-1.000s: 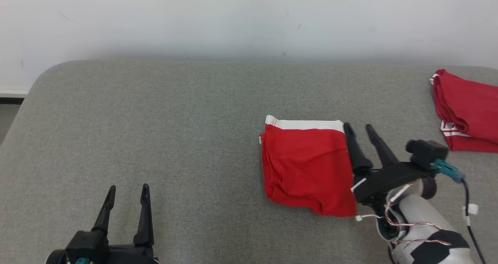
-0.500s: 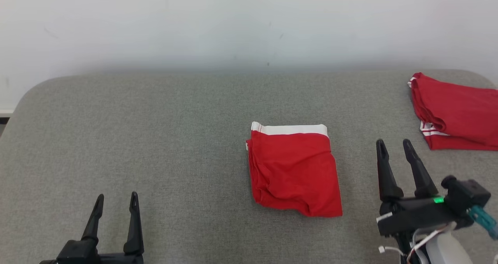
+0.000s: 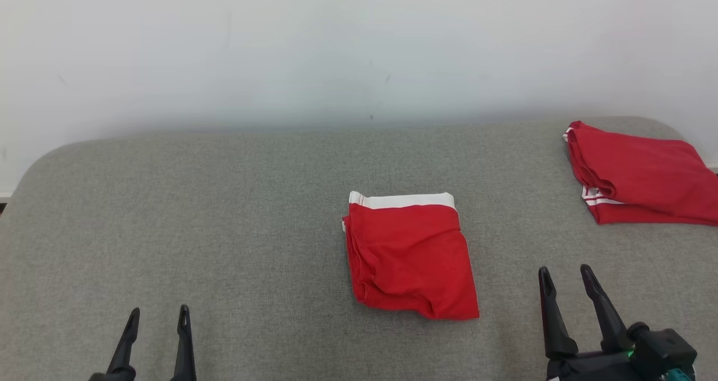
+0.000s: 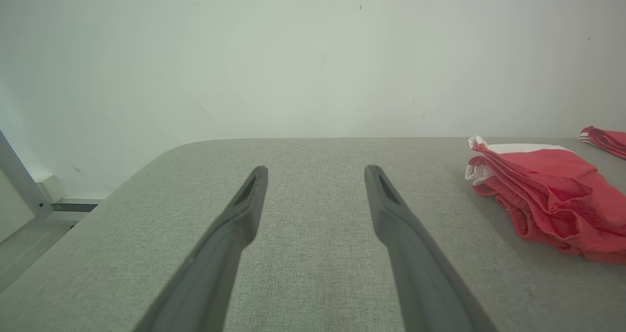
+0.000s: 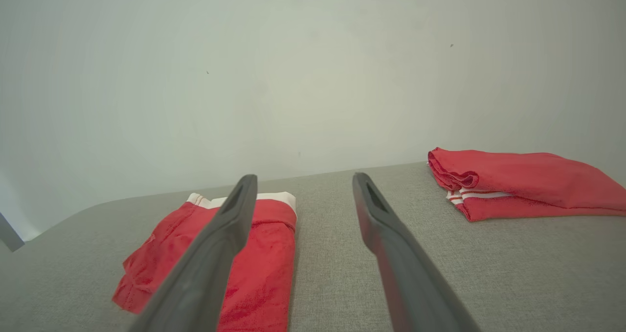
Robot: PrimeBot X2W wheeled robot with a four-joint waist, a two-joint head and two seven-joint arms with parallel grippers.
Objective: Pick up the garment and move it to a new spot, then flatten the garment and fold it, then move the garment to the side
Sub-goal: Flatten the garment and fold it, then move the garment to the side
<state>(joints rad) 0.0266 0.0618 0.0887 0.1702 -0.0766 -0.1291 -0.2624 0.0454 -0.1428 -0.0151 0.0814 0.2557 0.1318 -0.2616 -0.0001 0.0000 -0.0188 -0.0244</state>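
Note:
The garment (image 3: 409,257) is a folded red piece with a white band along its far edge, lying on the grey table (image 3: 224,229) a little right of centre. It also shows at the right in the left wrist view (image 4: 543,195) and at the lower left in the right wrist view (image 5: 264,258). My right gripper (image 3: 565,274) stands open and empty to the right of it, apart from the cloth. Far to the lower left, my left gripper (image 3: 158,315) is open with nothing between its fingers.
A second folded red garment with white stripes (image 3: 636,173) lies at the table's far right corner, also in the right wrist view (image 5: 518,183). A pale wall rises behind the table. The table's rounded left end (image 4: 161,156) drops to a floor strip.
My right gripper has drawn back from the garment's right edge toward the lower right, leaving the garment lying folded. The head camera has tilted, shifting the whole picture down and left.

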